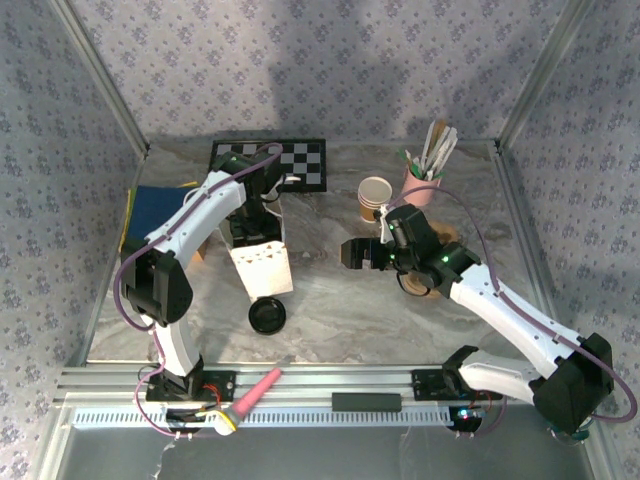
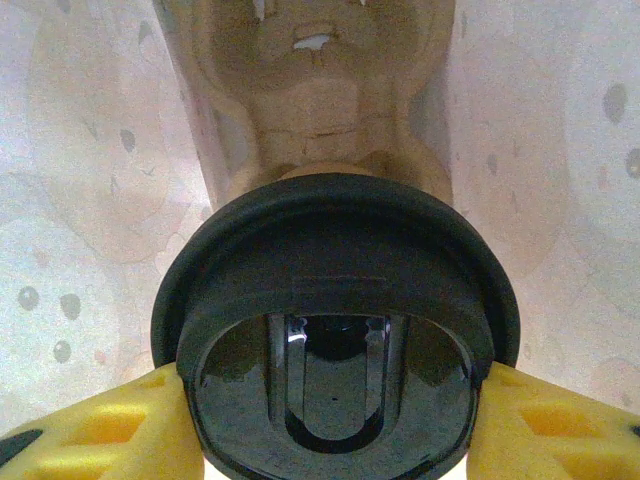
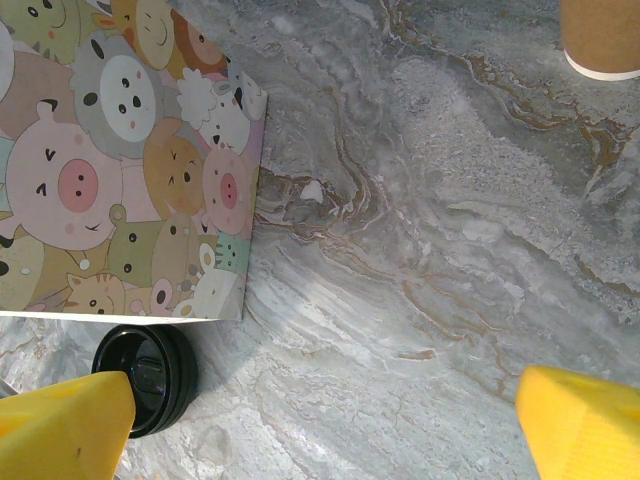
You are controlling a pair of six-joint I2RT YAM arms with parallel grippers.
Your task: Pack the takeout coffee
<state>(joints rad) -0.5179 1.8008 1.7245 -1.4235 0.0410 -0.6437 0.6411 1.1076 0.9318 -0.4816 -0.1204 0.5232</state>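
Two arms work over a grey marble-patterned worktop (image 1: 360,310). Left pincer (image 2: 330,400): closed on a round glossy black plastic lid (image 2: 335,330), deep inside a white paper bag printed with cartoon animals (image 1: 265,268). A tan arc just beyond the lid's rim is most likely the small tan-brown paper cup (image 2: 330,172) that it caps, so the takeout coffee appears to sit within the bag, in the grip. Right pincer (image 3: 320,420): yellow fingers spread wide, holding nothing, hovering above bare worktop just beside the bag.

Progress, as judged: insertion is largely done. Release, withdrawal of the left arm and perhaps closing the bag are left.

A second flat black lid (image 1: 268,315) lies on the worktop at the bag's near edge. A stack of nested brown cups (image 1: 375,197) and a pink holder of utensils (image 1: 425,182) stand at the back. Lilac floral panels in an aluminium frame enclose the cell.
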